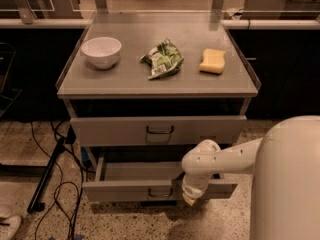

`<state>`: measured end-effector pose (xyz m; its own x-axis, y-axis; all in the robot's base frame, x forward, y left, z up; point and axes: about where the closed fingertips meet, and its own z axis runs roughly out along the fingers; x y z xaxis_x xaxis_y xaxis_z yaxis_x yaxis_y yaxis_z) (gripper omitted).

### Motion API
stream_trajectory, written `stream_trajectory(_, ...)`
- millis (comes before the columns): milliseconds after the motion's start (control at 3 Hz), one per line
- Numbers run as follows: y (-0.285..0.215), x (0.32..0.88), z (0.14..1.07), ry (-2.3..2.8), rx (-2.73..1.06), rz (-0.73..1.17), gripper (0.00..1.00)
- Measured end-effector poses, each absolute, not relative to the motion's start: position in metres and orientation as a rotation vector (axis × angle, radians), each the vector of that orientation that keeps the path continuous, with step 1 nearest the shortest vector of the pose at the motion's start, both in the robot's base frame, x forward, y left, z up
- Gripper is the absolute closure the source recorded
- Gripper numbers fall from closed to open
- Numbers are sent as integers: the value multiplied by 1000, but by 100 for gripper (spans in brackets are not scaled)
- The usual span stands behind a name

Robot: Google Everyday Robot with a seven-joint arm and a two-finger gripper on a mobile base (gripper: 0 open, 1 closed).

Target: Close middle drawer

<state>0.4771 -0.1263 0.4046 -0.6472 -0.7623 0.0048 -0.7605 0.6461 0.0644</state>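
Camera view, read for progress: gripper [190, 198] low at the front of the middle drawer [125, 190], seemingly touching it; cannot tell whether wide or narrow. Handle [160, 192] just to its left, open tray stretching behind it. Judged under way: drawer pushed partly in, still open, rest of the push inward left. Bowl [101, 51], packet [163, 59] and sponge [213, 61] well above.

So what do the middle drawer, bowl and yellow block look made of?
Middle drawer: probably sheet metal, matte grey, flat front, thin tray walls. Bowl: glossy white, ceramic or plastic. Yellow block: likely sponge foam, dull, soft rounded edges. Gripper is at the drawer's front, right of centre.
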Motion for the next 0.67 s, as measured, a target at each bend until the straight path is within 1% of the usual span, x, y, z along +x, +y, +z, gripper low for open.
stream_trajectory(333, -114, 549, 421, -2959, 1240, -95, 100)
stream_trajectory(667, -114, 549, 421, -2959, 1240, -95, 100)
